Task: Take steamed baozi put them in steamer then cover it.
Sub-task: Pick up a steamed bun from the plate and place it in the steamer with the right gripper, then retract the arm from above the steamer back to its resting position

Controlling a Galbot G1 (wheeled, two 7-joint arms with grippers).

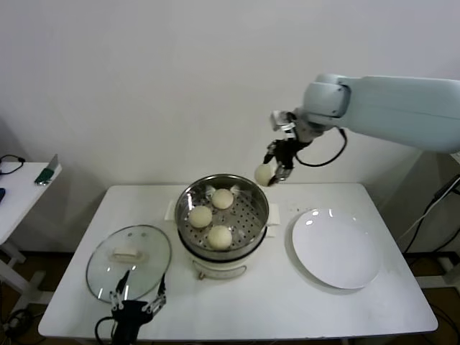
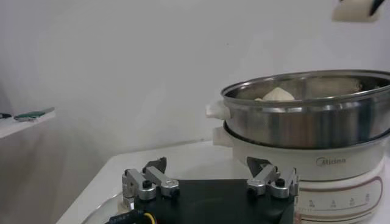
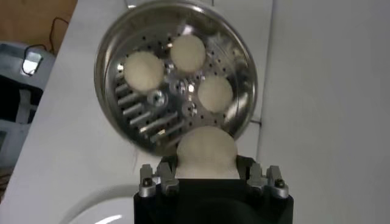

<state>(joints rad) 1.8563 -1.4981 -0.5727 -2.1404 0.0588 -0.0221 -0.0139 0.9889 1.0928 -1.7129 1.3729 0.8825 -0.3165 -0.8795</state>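
Cream-white baozi [image 1: 263, 175] — clamped in right gripper [image 1: 273, 172] | above steamer [image 1: 223, 215] rim | left gripper [image 1: 138, 298] spread

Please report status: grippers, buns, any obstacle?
Right gripper shut on fourth bun, above steamer rim. Three buns inside. Left gripper open, over lid. Nothing blocking.

The steamer [image 1: 223, 219] stands uncovered, its mouth open from above; three baozi [image 1: 220, 236] fill the left, far and near parts of its tray, leaving the right part bare. The glass lid [image 1: 129, 254] lies on the bench [image 1: 287, 302] left of it, under the left gripper [image 1: 136, 291], and the white plate [image 1: 336, 249] takes the right side.
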